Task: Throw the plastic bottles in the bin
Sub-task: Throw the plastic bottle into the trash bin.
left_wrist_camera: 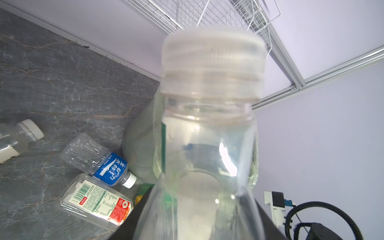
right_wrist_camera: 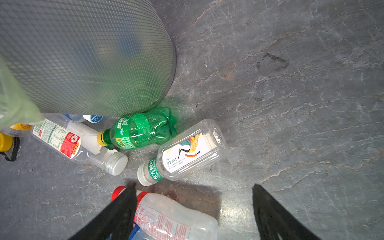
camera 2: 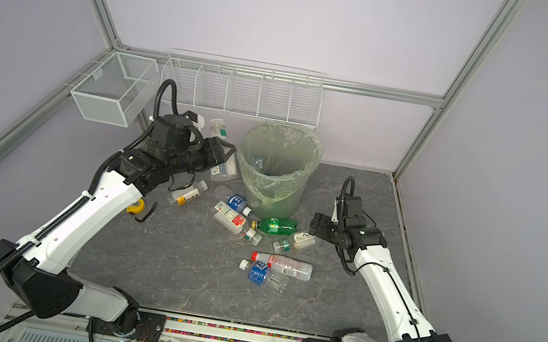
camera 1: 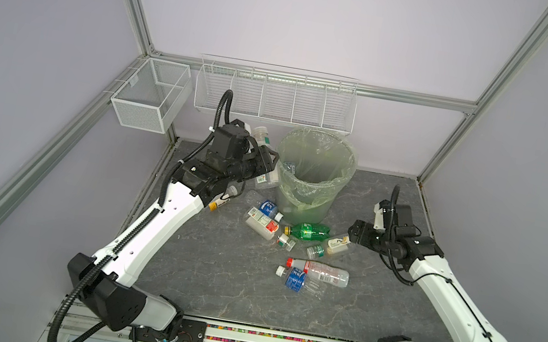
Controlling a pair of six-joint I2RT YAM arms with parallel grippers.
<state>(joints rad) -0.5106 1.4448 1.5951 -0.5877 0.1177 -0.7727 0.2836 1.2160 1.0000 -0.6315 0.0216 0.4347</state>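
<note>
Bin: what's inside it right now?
In both top views the bin holds a clear liner and at least one clear bottle. Its front wall and the crumpled liner hide most of the bottom, so no full count.

The surface [camera 1: 207, 282] was dark grey, veined pale like marble. The bin [camera 1: 314, 213] was translucent pale green, finely cross-hatched. The green bottle [camera 1: 309, 232] had a yellow cap; the blue-labelled bottle [camera 1: 296, 279] was clear with a white cap, the red-capped bottle [camera 1: 323, 272] cloudy. The white-capped bottle [left_wrist_camera: 207, 135] was clear. The wire rack [camera 1: 275, 98] was white.
</note>
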